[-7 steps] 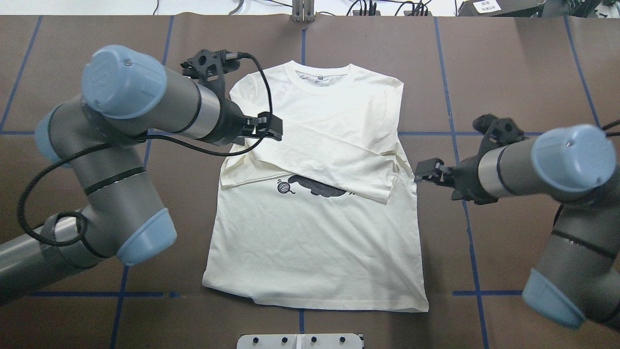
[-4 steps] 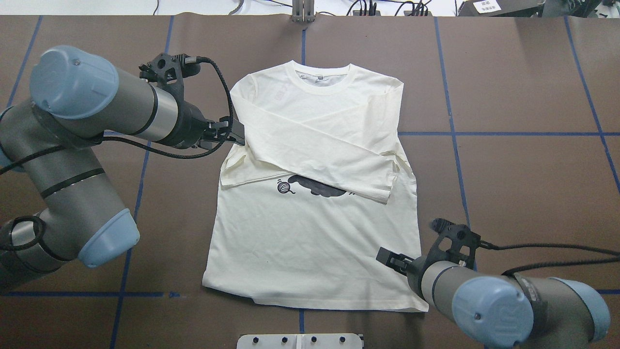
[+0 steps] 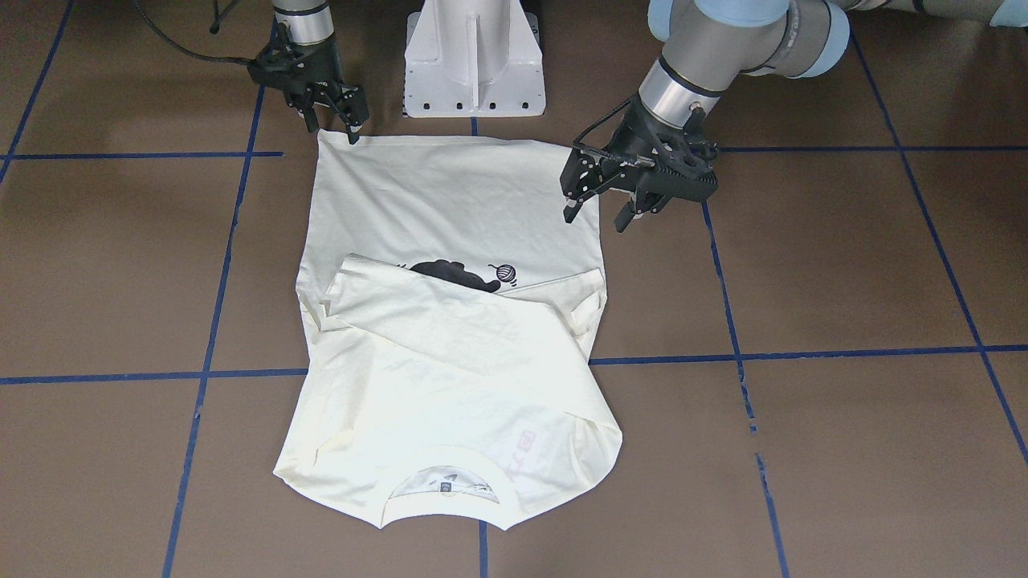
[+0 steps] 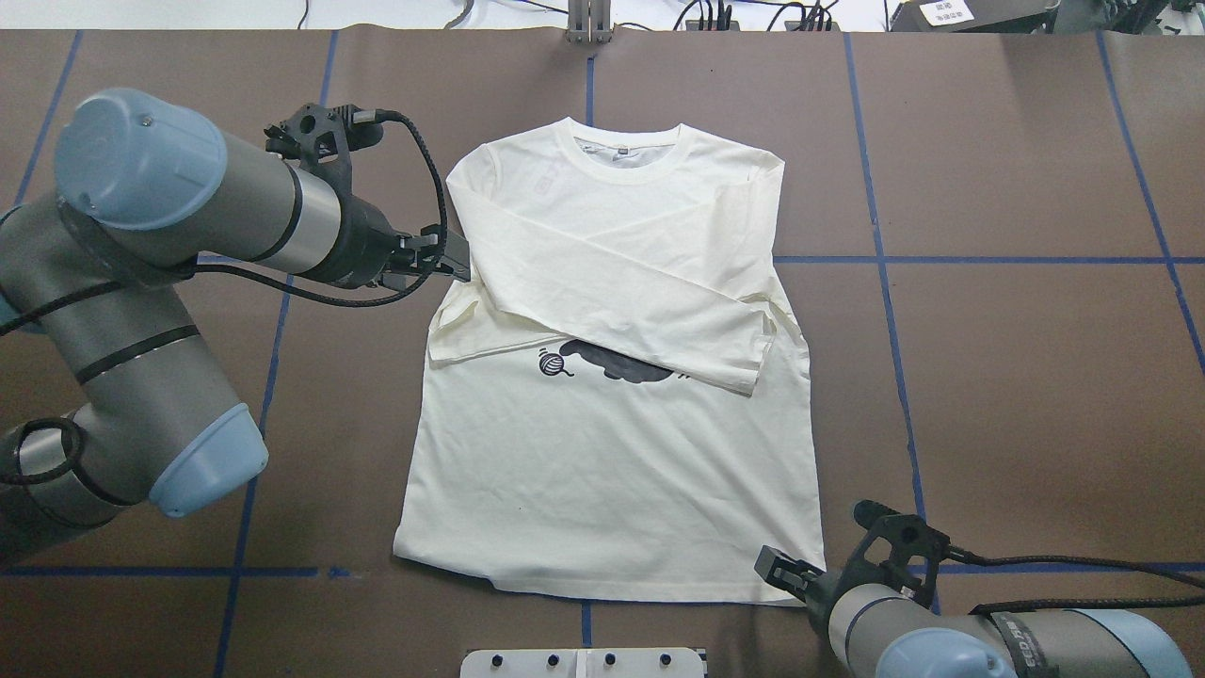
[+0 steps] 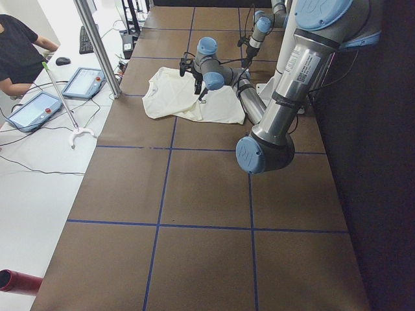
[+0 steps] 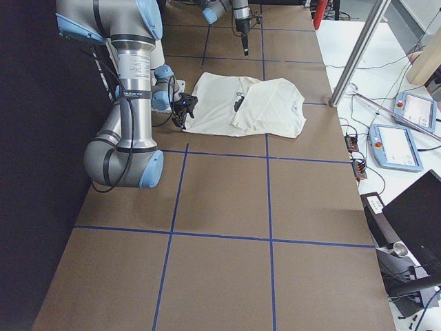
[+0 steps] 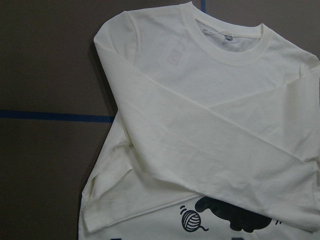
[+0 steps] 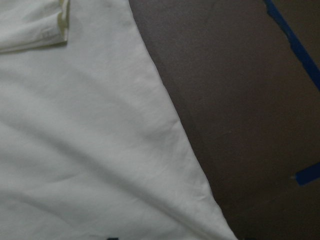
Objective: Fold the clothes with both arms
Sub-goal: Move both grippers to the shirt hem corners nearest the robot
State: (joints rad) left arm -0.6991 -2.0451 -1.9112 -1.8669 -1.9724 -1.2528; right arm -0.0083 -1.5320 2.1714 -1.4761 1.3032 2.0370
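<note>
The cream long-sleeved shirt point(image 4: 612, 471) lies flat and face up, collar at the far side. Both sleeves are folded across its chest, partly covering the black cat print point(image 4: 617, 363) beside the yarn ball point(image 4: 551, 363). My left gripper point(image 4: 444, 256) hangs open just off the shirt's left edge, beside the folded sleeve, holding nothing; the front-facing view shows its fingers point(image 3: 569, 210) spread. My right gripper point(image 3: 332, 127) is open at the hem's right corner, near the robot's side of the table. The right wrist view shows the shirt's edge on the brown table.
Blue tape lines cross the brown table point(image 4: 1017, 358). The white pedestal base point(image 3: 474, 56) stands just behind the hem. A metal plate point(image 4: 584, 662) sits at the near edge. A person point(image 5: 13, 52) and tablets point(image 5: 81, 81) are beyond the far side, beside a pole point(image 5: 97, 45).
My right arm swung from the shirt's right side down to the hem's right corner. My left gripper drew back off the folded sleeve to the shirt's left edge and stays there.
</note>
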